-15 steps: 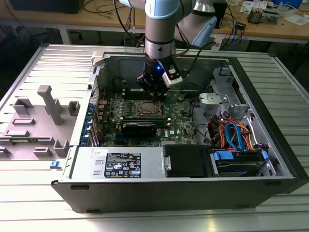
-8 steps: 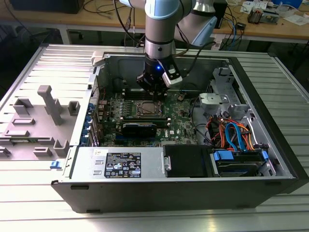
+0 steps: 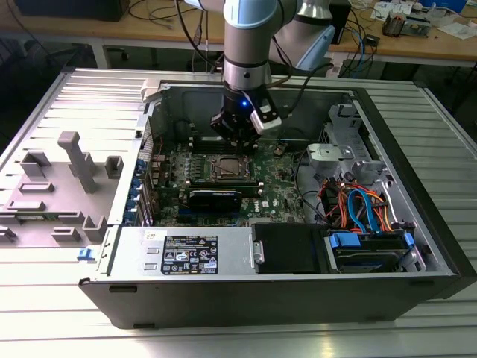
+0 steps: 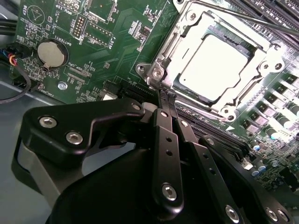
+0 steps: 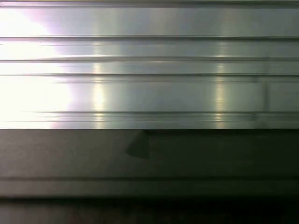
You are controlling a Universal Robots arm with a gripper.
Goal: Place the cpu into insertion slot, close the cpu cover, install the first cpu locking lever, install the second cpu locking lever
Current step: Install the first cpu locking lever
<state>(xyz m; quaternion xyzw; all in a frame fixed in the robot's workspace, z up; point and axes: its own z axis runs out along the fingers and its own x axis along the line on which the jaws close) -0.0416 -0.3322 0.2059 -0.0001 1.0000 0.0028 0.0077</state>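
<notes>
The cpu [image 4: 212,65] lies flat in the insertion slot [image 3: 227,168], its pale metal face showing through the window of the cpu cover [image 4: 187,23]. The silver cover frame is folded down over it. A thin locking lever [image 4: 261,21] runs as a rod along the socket's far side. In the second wrist view my gripper [image 4: 167,94] is shut with nothing between its fingers, and its tips rest by a corner of the socket frame. In the exterior view the gripper [image 3: 237,142] hangs straight down just above the socket, inside the open computer case [image 3: 417,246].
Long black memory slots [image 4: 280,9] flank the socket, and a coin battery [image 4: 52,53] sits on the green board. A black card [image 3: 215,200], the power supply [image 3: 194,253] and coloured cables [image 3: 358,209] crowd the near side. Grey fixtures [image 3: 74,160] stand on the exterior view's left.
</notes>
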